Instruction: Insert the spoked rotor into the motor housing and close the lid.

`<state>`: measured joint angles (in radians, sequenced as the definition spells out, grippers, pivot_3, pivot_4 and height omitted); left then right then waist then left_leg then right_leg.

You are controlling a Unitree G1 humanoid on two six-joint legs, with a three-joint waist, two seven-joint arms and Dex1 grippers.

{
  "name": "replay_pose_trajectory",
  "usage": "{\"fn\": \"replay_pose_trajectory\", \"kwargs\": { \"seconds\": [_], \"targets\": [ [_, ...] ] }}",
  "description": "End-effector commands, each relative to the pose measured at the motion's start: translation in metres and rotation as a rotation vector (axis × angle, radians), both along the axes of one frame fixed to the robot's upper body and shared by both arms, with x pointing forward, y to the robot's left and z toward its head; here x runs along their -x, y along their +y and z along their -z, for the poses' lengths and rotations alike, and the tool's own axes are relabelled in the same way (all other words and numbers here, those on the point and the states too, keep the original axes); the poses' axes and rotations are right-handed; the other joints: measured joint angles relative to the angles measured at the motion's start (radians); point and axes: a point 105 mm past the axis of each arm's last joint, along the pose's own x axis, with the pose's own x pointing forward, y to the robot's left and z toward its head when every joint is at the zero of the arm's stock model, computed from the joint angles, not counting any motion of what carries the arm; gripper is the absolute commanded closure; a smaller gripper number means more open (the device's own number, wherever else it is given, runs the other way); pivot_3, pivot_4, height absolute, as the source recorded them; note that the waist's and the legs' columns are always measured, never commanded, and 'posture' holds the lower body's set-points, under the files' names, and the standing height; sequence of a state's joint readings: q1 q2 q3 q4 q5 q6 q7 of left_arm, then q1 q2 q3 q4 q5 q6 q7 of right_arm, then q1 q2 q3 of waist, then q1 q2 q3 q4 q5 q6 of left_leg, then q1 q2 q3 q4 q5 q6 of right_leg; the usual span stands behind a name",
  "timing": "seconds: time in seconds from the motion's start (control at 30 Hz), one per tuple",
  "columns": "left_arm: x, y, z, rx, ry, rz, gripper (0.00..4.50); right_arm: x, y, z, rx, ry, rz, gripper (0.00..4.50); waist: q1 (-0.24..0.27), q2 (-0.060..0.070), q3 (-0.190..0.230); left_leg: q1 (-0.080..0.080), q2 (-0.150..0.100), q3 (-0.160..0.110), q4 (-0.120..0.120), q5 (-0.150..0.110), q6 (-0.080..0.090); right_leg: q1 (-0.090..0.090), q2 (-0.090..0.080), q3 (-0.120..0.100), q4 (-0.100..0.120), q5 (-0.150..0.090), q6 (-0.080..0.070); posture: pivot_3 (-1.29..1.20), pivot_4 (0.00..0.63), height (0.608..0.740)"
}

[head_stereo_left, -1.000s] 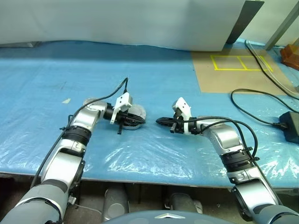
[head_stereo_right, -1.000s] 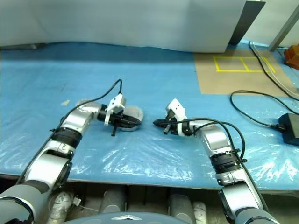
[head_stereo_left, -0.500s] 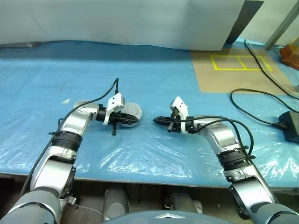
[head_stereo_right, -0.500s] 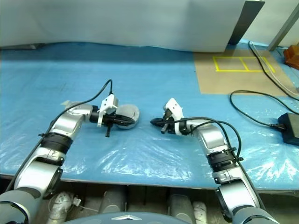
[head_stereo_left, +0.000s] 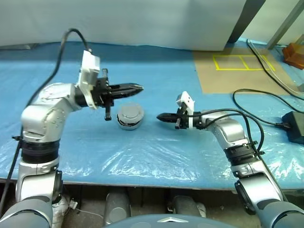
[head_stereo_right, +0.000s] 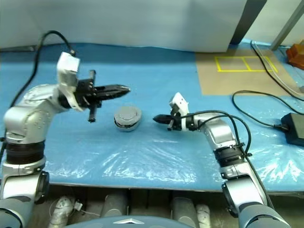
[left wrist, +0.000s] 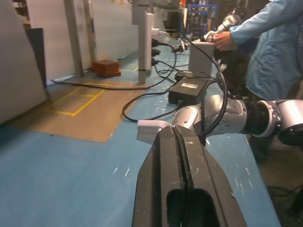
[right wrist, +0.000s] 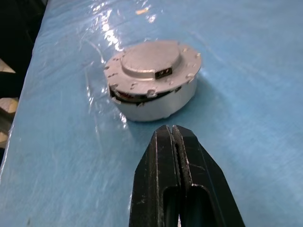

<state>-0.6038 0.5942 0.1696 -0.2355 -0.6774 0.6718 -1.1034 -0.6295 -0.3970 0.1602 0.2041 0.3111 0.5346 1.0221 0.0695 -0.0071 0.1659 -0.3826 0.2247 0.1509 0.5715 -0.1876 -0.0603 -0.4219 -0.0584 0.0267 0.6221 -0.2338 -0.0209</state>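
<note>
The motor housing (head_stereo_left: 129, 117) sits on the blue sheet between my two arms, a short silver-grey can. Its lid (right wrist: 150, 59) lies flat on top, plain face up, with a thin gap on one side where dark and copper parts show. The spoked rotor is hidden. My left gripper (head_stereo_left: 140, 87) hangs shut and empty in the air above and behind the housing, pointing right. My right gripper (head_stereo_left: 159, 116) is shut and empty just right of the housing, pointing at it with a small gap between them (right wrist: 169, 130).
A brown panel with yellow tape (head_stereo_left: 237, 71) lies at the back right. Black cables (head_stereo_left: 259, 102) and a black adapter (head_stereo_left: 295, 127) are on the right. A white board stands along the back. A person in a blue coat (left wrist: 272, 47) stands beyond the table.
My left gripper has lifted off the housing and risen well above the table. The housing now sits alone with its lid down. My right gripper has risen slightly.
</note>
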Motion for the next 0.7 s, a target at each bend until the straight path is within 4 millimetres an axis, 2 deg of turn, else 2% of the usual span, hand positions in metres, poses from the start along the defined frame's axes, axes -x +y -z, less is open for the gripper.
{"fn": "replay_pose_trajectory", "kwargs": {
  "seconds": [0.03,0.13,0.23,0.33,0.47,0.6,0.7],
  "targets": [
    [-0.018,0.025,0.015,0.013,0.046,-0.206,4.50,-0.023,0.011,-0.036,-0.066,-0.172,0.074,4.31,-0.009,0.000,0.000,0.001,0.000,0.001,0.000,0.000,0.000,0.000,0.000,0.001,0.000,0.000,0.000,0.00,0.150,0.740],
    [-0.022,0.042,0.041,0.007,0.101,-0.328,4.50,-0.030,0.026,-0.048,-0.139,-0.213,0.082,3.61,-0.016,0.000,0.000,0.000,0.001,0.001,0.000,0.000,0.000,0.000,0.001,0.000,0.000,0.001,0.001,0.00,0.150,0.740],
    [-0.019,0.055,0.056,0.039,0.145,-0.420,4.50,-0.025,0.046,-0.043,-0.141,-0.205,0.013,2.56,-0.016,0.000,0.000,-0.003,0.001,0.000,-0.001,0.000,0.000,-0.001,0.000,-0.002,-0.003,0.002,0.003,0.00,0.150,0.740],
    [-0.009,0.061,0.062,0.069,0.178,-0.439,4.50,-0.022,0.062,-0.037,-0.128,-0.197,-0.034,1.58,-0.017,0.000,0.000,-0.005,0.001,-0.001,-0.001,0.000,0.000,-0.001,0.000,-0.003,-0.004,0.002,0.003,0.00,0.150,0.740],
    [0.011,0.066,0.073,0.046,0.205,-0.429,4.50,-0.017,0.077,-0.040,-0.148,-0.195,-0.098,0.13,-0.019,0.000,0.000,-0.004,0.001,-0.001,-0.001,0.000,0.000,-0.001,0.000,-0.003,-0.003,0.002,0.003,0.00,0.150,0.740],
    [0.026,0.067,0.086,-0.045,0.195,-0.425,4.50,-0.009,0.085,-0.034,-0.117,-0.166,-0.187,0.02,-0.020,-0.001,0.000,-0.003,0.001,-0.001,0.000,0.000,0.000,-0.001,0.000,-0.003,-0.001,0.000,0.000,0.00,0.150,0.740],
    [0.024,0.078,0.095,-0.058,0.207,-0.478,4.50,-0.008,0.091,-0.019,-0.034,-0.183,-0.206,0.02,-0.022,-0.001,0.000,-0.002,0.001,-0.001,0.000,0.000,0.000,0.000,0.000,-0.003,-0.001,0.000,-0.001,0.00,0.150,0.740]
  ]
}}
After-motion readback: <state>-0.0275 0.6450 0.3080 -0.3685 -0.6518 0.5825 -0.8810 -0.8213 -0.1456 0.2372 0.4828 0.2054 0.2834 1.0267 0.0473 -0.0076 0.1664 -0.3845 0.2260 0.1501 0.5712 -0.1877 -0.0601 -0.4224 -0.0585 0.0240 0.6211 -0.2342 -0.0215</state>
